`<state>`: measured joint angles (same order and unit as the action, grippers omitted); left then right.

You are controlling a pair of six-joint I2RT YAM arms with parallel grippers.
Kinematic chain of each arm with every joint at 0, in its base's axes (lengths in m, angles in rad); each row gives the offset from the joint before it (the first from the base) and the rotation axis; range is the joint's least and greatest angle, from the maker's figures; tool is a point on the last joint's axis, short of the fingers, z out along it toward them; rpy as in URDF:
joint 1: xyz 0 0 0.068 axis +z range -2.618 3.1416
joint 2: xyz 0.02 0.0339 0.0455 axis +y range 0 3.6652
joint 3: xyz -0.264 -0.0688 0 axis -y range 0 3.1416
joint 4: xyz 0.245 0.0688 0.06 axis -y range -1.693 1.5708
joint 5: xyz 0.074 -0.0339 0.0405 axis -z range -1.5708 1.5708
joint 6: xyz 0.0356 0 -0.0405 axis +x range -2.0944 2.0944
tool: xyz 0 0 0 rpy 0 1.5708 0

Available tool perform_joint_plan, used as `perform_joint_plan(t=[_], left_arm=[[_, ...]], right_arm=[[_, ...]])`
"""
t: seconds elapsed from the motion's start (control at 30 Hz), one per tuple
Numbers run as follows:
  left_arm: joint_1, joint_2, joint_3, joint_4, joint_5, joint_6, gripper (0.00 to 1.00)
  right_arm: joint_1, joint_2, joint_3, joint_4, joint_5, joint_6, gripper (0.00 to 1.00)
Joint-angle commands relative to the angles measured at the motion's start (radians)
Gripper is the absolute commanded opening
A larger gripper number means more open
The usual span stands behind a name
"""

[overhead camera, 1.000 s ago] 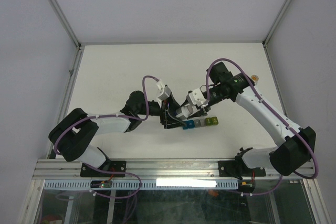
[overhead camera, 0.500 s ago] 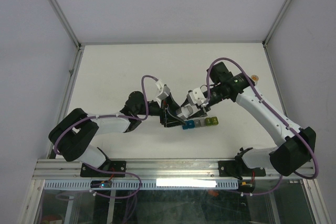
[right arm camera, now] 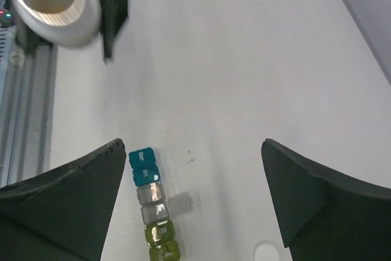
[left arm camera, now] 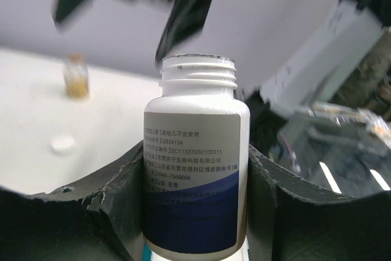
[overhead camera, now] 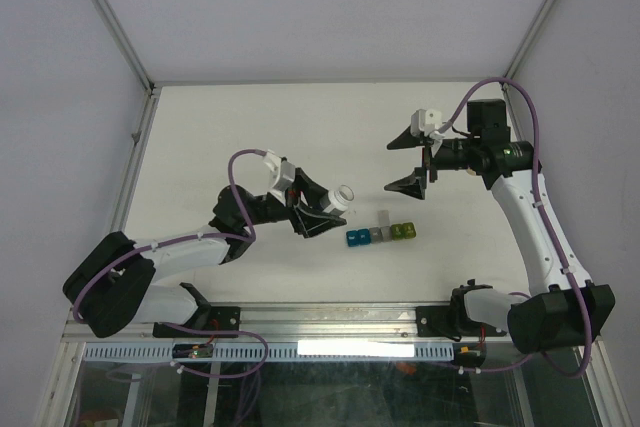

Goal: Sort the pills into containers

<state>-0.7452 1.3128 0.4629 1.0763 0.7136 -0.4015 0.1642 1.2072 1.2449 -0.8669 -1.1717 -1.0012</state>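
White worktop (overhead camera: 250,127) and pale walls are framing everything. We are pinching the white bottle (left arm camera: 195,90) in the left gripper (left arm camera: 195,163), a dark pad pressing each labelled side. Its threaded neck is bare and its mouth open. Seen from above, the bottle is hanging tilted over the middle of the worktop, mouth pointing toward the right side. It is near the containers (overhead camera: 380,235) but not touching them.

Our right gripper (right arm camera: 192,145) is standing spread wide and carrying nothing. It is hovering over the right half of the worktop, on the far side of the containers and well apart from them.

The containers are lying close to the near edge, a little right of its middle. The strip is running along that edge, blue end leftward and yellow-green end rightward. One grey lid (right arm camera: 179,202) seems to be folded out sideways, so we are judging that compartment open and the rest shut. We are seeing no pills in any compartment, and the bottle's pale inside is not telling us what it is holding.

A small white disc, probably the cap (right arm camera: 266,252), is lying flat beyond the green end. An amber bottle (left arm camera: 76,76) is standing upright farther off.

We are judging the uncapping done and the bottle on its way up and away from the containers. Next, the bottle needs carrying back from the containers while the right gripper is going toward the cap.
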Motion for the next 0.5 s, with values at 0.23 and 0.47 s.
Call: perform_joint_plan(t=[0.23,0.47], left_arm=[[0.251,-0.111,0.068,0.429,-0.254,-0.227,0.00],[-0.040,-0.188,0.142,0.024,-0.280,0.165,0.00]], right_arm=[[-0.245,-0.039,-0.231,0.577,0.111,0.672,0.96],[-0.294,-0.066,-0.254,0.589,0.109,0.684,0.95]])
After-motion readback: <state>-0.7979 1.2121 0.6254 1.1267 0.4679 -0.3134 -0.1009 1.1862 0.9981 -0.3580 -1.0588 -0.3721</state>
